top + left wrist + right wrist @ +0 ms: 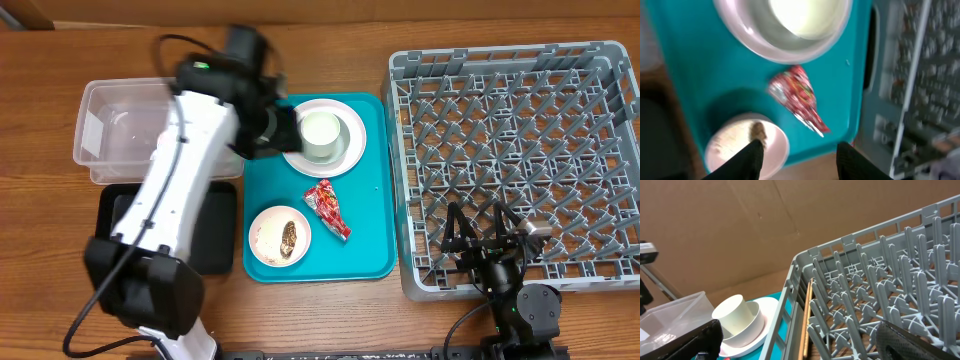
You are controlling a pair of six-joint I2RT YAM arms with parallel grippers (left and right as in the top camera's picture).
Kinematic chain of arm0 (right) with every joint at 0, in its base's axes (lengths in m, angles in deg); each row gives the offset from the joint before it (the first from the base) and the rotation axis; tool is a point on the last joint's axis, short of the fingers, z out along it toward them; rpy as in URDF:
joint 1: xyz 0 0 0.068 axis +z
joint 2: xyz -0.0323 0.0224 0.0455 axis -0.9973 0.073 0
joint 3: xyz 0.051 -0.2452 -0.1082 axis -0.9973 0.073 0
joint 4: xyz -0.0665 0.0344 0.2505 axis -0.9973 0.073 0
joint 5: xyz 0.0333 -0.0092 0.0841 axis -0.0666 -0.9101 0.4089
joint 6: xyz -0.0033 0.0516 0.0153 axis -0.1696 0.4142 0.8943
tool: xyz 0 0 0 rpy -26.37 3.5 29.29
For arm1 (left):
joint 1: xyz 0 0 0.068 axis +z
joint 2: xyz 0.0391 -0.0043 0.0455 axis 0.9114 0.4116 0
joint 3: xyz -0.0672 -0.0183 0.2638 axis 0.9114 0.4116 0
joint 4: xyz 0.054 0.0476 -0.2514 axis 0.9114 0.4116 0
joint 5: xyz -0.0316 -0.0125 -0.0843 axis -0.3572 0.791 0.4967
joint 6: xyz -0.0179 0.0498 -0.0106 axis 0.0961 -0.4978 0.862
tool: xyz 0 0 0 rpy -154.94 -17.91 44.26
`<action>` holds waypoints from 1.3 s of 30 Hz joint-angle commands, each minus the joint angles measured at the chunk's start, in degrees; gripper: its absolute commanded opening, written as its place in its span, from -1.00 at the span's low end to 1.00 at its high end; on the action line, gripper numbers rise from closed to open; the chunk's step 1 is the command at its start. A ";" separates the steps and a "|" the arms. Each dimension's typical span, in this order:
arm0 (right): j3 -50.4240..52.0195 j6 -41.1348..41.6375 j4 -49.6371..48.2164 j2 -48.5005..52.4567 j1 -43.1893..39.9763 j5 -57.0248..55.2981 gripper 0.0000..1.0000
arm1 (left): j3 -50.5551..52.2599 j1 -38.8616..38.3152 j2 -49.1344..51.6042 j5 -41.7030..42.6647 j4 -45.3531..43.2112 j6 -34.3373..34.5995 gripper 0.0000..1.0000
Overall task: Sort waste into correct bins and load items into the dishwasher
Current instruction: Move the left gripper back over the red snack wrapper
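Observation:
A teal tray holds a white plate with a white cup on it, a red wrapper and a small white bowl with brown food scraps. My left gripper hovers at the tray's upper left, beside the cup, open and empty. Its wrist view shows the wrapper, the bowl and the plate below the open fingers. My right gripper is open and empty over the grey dishwasher rack near its front left corner.
A clear plastic bin stands left of the tray and a black bin sits in front of it. In the right wrist view, the rack fills the right side, the cup is at left, and cardboard is behind.

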 commanded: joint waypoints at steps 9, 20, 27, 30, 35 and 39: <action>0.59 0.44 -0.35 -0.46 0.37 -0.42 1.00 | -0.22 -20.63 0.37 -12.70 1.77 17.29 0.09; 0.59 0.44 -0.35 -0.46 0.37 -0.42 1.00 | -0.07 -30.53 2.36 -26.29 1.42 20.44 1.00; 0.59 0.44 -0.35 -0.46 0.37 -0.42 1.00 | -0.07 -29.86 2.99 -25.73 -2.64 20.92 1.00; 0.59 0.44 -0.35 -0.46 0.37 -0.42 1.00 | -0.07 -29.83 3.02 -25.73 -3.04 20.79 0.30; 0.59 0.44 -0.35 -0.46 0.37 -0.42 1.00 | 1.18 -30.49 3.43 -26.08 -2.54 28.46 -0.92; 0.59 0.44 -0.35 -0.46 0.37 -0.42 1.00 | 4.15 -30.53 3.58 -27.80 -2.36 38.86 -0.92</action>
